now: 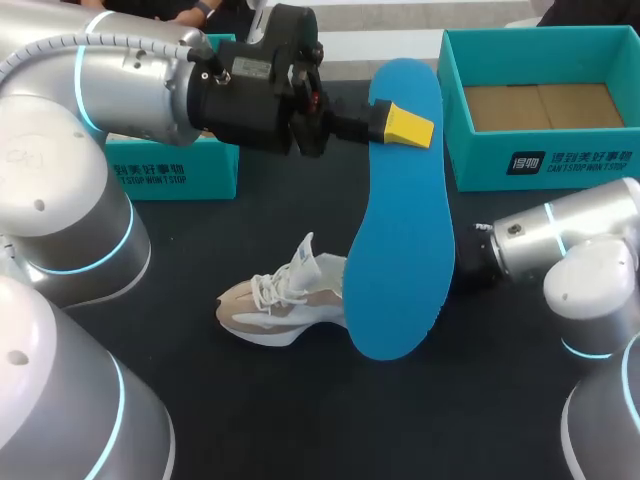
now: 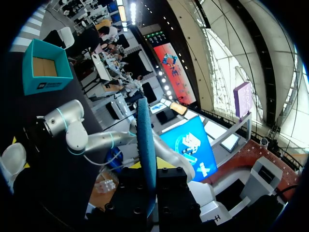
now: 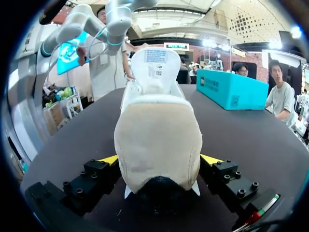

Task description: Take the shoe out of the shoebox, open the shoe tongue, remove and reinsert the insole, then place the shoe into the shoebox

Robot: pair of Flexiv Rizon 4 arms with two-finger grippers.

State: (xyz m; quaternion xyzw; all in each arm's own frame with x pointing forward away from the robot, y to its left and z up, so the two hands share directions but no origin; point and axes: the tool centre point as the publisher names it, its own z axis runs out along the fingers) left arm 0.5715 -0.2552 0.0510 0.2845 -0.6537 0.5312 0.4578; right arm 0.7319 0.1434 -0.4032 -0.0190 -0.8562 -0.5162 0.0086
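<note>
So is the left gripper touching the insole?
Touching. The left wrist view shows the insole edge-on, clamped from both sides by the left gripper.

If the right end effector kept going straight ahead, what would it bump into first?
The shoe. The right end effector has the heel between its open fingers, so there is no gap in front of it. Going straight on would most likely just push the shoe along the table.
</note>
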